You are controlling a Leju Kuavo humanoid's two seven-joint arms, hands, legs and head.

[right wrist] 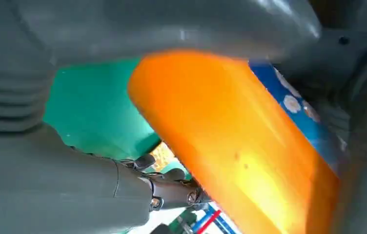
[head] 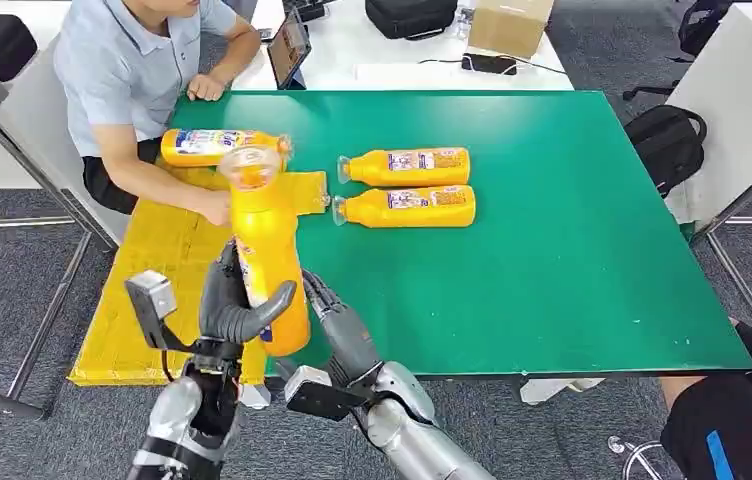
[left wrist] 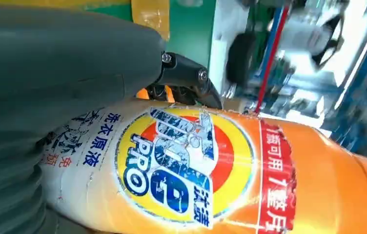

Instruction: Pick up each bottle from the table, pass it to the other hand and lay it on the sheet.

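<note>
My left hand (head: 235, 312) grips an orange bottle (head: 267, 250) held upright over the near left corner of the green table (head: 552, 250), its thumb wrapped across the front. Up close, the bottle's label (left wrist: 181, 170) shows under the left thumb (left wrist: 64, 63). My right hand (head: 337, 325) sits just right of the bottle's base with its fingers stretched out. The bottle (right wrist: 235, 146) is right up against those fingers (right wrist: 162, 190). Two more orange bottles (head: 407, 166) (head: 407, 206) lie on the table. Another bottle (head: 217, 147) lies on the yellow sheet (head: 152, 290).
A person sits at the far left with one hand (head: 217, 208) on the sheet and the other by a tablet (head: 289, 47). A black bag (head: 667, 140) stands right of the table. Another person's leg (head: 742, 420) is at the near right.
</note>
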